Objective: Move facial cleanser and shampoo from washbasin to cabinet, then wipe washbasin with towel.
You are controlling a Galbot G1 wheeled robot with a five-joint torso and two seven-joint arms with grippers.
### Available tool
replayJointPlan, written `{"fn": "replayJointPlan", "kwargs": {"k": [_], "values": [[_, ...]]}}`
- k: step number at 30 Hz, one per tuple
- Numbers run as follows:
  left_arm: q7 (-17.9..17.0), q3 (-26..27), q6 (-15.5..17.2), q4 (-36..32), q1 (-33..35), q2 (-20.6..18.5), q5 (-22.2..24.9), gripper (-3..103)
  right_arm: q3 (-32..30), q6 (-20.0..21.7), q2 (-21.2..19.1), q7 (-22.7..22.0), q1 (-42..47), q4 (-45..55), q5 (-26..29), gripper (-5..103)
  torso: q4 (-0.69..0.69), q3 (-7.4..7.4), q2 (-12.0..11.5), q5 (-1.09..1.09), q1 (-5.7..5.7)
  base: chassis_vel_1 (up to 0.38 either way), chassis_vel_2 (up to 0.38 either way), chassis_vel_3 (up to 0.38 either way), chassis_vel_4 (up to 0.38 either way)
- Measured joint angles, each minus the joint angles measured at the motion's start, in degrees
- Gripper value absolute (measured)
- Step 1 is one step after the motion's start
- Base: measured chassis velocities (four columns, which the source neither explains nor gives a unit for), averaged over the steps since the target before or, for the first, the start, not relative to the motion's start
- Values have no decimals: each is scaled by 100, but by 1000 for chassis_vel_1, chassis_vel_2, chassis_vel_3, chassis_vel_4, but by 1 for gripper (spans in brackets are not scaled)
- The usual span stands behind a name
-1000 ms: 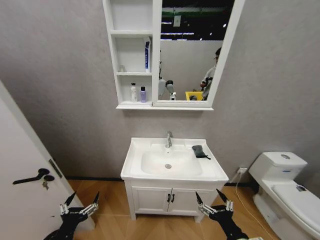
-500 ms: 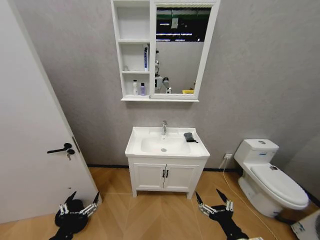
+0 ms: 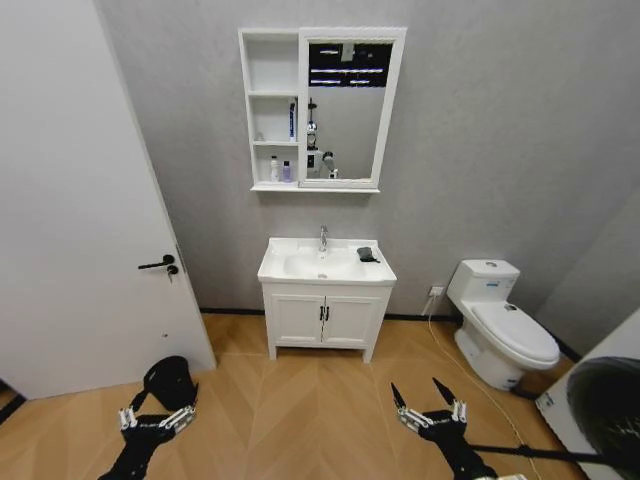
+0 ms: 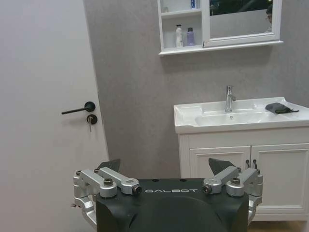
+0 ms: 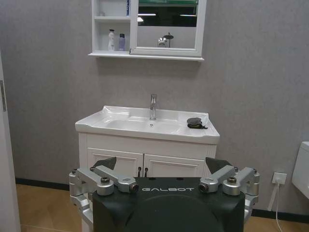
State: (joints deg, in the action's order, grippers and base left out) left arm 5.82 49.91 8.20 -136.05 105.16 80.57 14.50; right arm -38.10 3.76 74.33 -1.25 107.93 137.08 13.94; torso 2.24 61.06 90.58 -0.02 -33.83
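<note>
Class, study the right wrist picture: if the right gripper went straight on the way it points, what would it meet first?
Probably the vanity doors under the washbasin. The right gripper, fingers open, has bare floor ahead until then, though depth is uncertain.

White washbasin point(image 3: 285, 268) with chrome faucet point(image 3: 323, 238); dark grey towel point(image 3: 367, 254) on its rim. White cabinet point(image 3: 273, 110) holds a white bottle point(image 3: 274, 170) and a purple bottle point(image 3: 287, 172). Wall grey, door point(image 3: 80, 210) white with black handle, floor tan herringbone wood.
</note>
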Motion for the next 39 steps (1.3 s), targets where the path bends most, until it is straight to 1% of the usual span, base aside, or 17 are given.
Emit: {"fn": "replayJointPlan", "kwargs": {"k": [1,5,6,7,9,10,11,13,15,16,23,26,28,39], "values": [[0,0,0,0,0,0,0,100,0,0,0,0,0,0,0,100,4,1,-1,5,0,154,-99,-259,237],[0,-1,0,0,-1,0,0,100,0,0,0,0,0,0,0,100,2,1,-1,2,0,94,-117,-138,139],[0,-1,0,0,-1,0,0,100,0,0,0,0,1,0,0,100,4,1,-1,0,0,-53,51,-53,85],[0,-2,0,0,-2,0,0,100,-1,0,0,0,0,0,0,100,7,2,-2,2,-2,-53,-42,-34,41],[2,-2,0,0,-3,0,0,100,-1,0,0,0,-2,0,0,100,4,5,-6,6,-9,-73,-25,2,-17],[2,-2,0,0,-3,0,0,100,-1,0,0,0,-2,0,0,100,4,5,-6,6,-9,-73,-7,38,-17],[2,-2,0,0,-3,0,0,100,-1,0,0,0,-3,0,0,100,2,6,-7,1,-13,-97,-7,88,-73],[2,-2,0,0,-3,0,0,100,-1,0,-1,0,-4,0,0,100,-1,6,-8,3,-15,-70,52,68,-63],[2,-2,0,0,-3,0,0,100,-1,0,0,0,-4,0,0,100,0,6,-8,3,-15,-71,64,20,-66],[2,-2,0,0,-3,0,0,100,-1,0,0,0,-4,0,0,100,3,6,-8,1,-14,-38,0,-7,-69],[2,-2,0,0,-2,0,0,100,-1,0,0,0,-1,0,0,100,5,3,-5,3,-5,-23,-40,-44,-39],[2,-2,0,0,-2,0,0,100,-1,0,0,0,-1,-1,0,100,4,3,-5,2,-5,-10,-36,-44,-12],[1,-2,0,0,-2,0,0,100,-1,0,0,0,-1,0,0,100,1,3,-5,3,-5,0,0,0,0],[1,-2,0,0,-2,0,0,100,-1,0,0,0,-1,0,0,100,3,3,-5,2,-6,0,0,0,0]]}}
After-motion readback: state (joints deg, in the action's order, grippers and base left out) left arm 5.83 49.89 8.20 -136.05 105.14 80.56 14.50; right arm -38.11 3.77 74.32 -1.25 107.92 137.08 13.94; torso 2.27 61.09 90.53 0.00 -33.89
